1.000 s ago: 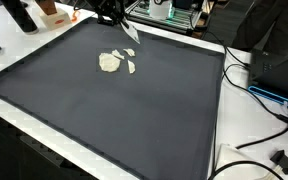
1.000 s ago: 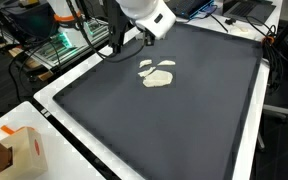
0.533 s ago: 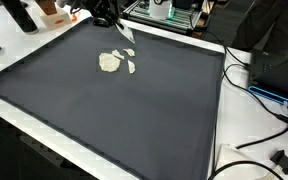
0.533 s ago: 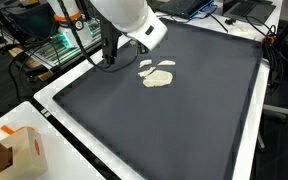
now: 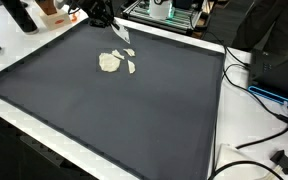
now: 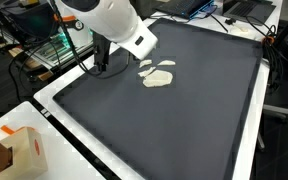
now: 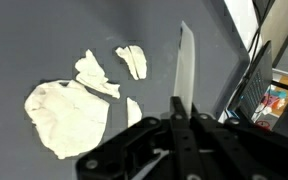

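Observation:
My gripper is shut on a thin white strip that sticks straight out past the fingertips. In both exterior views the gripper hovers low over the dark mat near its edge. The strip also shows in an exterior view. Torn white pieces lie flat on the mat beside the gripper, a short way off. The strip does not touch them.
The mat covers most of the white-edged table. A cardboard box stands at one corner. Cables and dark equipment lie beyond one side. A dark bottle and an electronics rack stand near the arm.
The arm has swung sideways with the strip, along the mat's edge. The pieces have not moved.

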